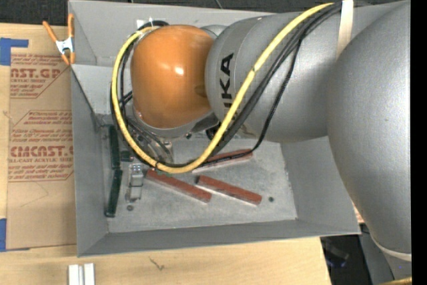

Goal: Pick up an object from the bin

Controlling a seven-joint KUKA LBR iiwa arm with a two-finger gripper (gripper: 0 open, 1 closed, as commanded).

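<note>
My gripper [148, 141] shows as a dark mechanism under the orange cover, low over the left part of the bin floor. Just below it lies a small grey metal piece [135, 182]. A long dark green rod [112, 175] lies along the left wall beside that piece. To the right, a reddish-brown flat stick [179, 185] lies slantwise on the floor, its left end close under the gripper. A second stick of the same kind [229, 189] lies a little further right. Nothing can be seen held.
A third reddish-brown stick [230, 157] pokes out from under the arm, beside the yellow and black cables. The arm and its orange cover hide the upper and right parts of the bin. Bare floor shows along the front wall.
</note>
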